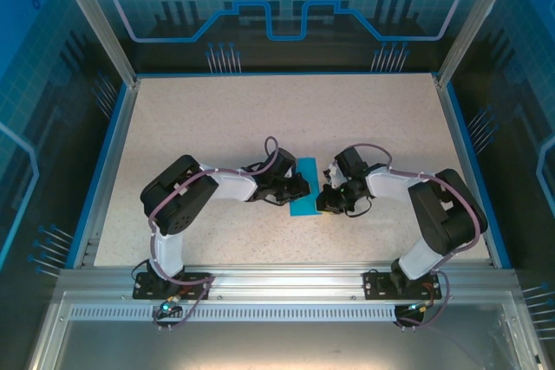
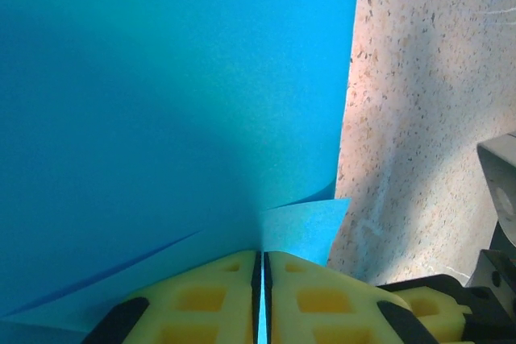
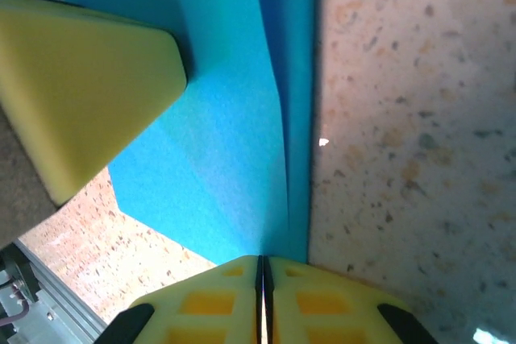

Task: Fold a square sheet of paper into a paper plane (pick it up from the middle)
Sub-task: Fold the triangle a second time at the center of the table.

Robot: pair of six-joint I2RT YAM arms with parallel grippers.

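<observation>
Left fingers (image 2: 210, 302) and right fingers (image 3: 316, 302) each pinch the part-folded blue paper sheet (image 1: 305, 186), mid-worktop (image 1: 217, 127) toward its near edge; likely mid-crease, and next needs aligned edges pressed flat

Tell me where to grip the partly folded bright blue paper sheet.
Pinch the bright blue paper sheet at a side edge, coming in low from beside it: a thin folded sheet on the speckled table offers nothing to pinch from above. The left gripper is at the folded flap mid-sheet, and the right gripper is at a side edge.
</observation>
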